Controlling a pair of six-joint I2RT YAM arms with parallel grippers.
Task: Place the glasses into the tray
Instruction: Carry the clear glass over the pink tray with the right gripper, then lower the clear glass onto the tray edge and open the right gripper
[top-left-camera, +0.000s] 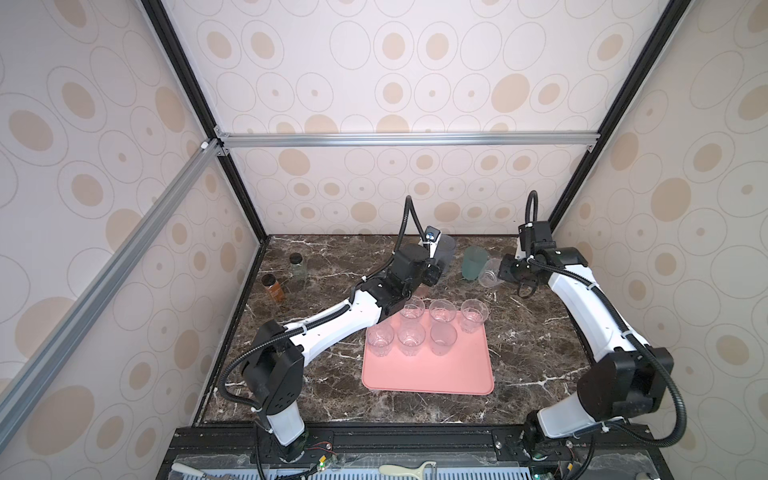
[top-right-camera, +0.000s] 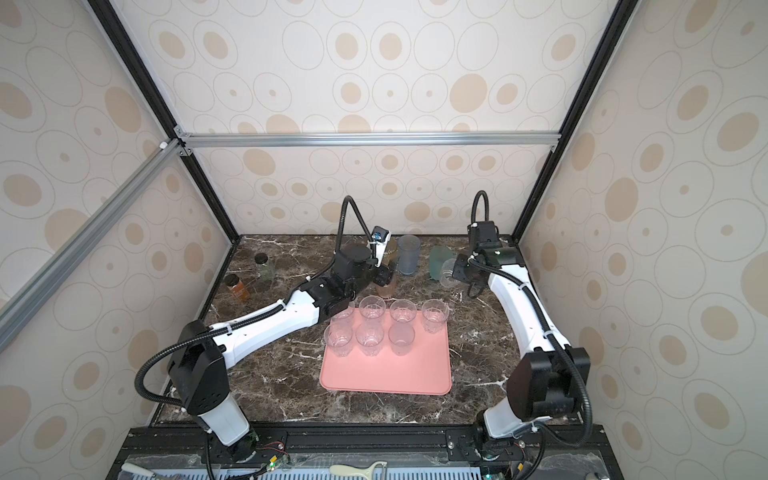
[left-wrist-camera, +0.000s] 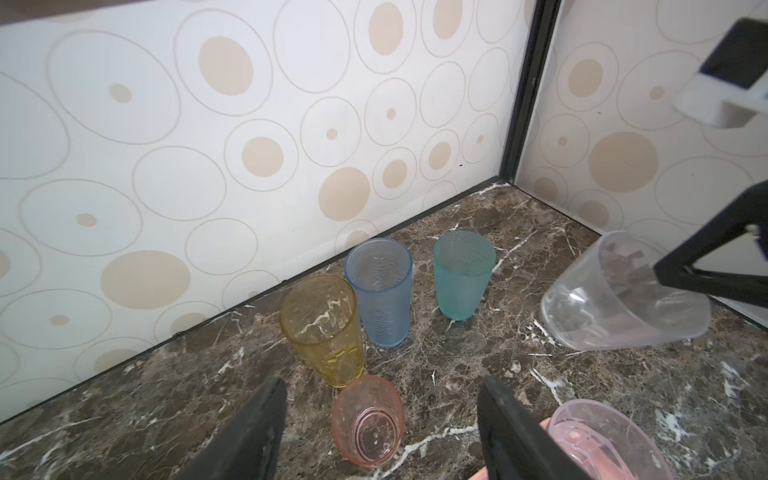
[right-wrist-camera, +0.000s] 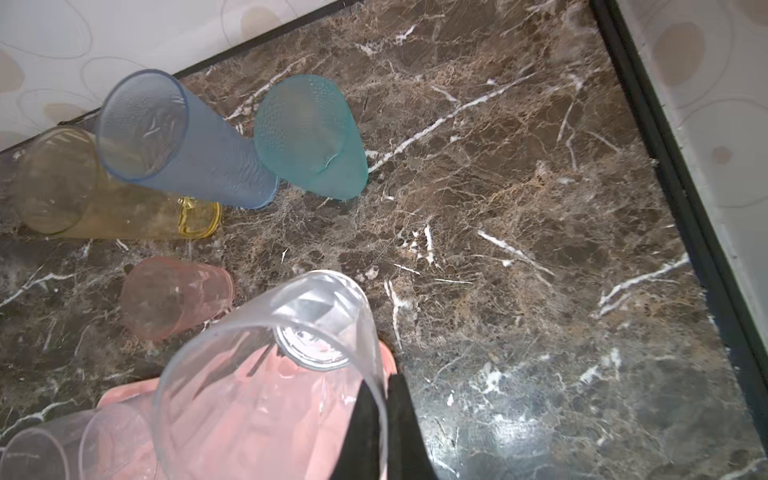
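Pinching clear glass (right-wrist-camera: 266, 374) by its rim, right tool (right-wrist-camera: 380, 399) clamped, likely bound for tray (top-left-camera: 428, 374) | left tool (left-wrist-camera: 380, 388) apart, high above the table, empty.

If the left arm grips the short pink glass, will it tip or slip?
Likely steady: the pink glass is short and squat, unlike the tall amber tumbler next to it. Its glossy wall may be slippery. It looks thin and light, so an uneven finger touch could slide it.
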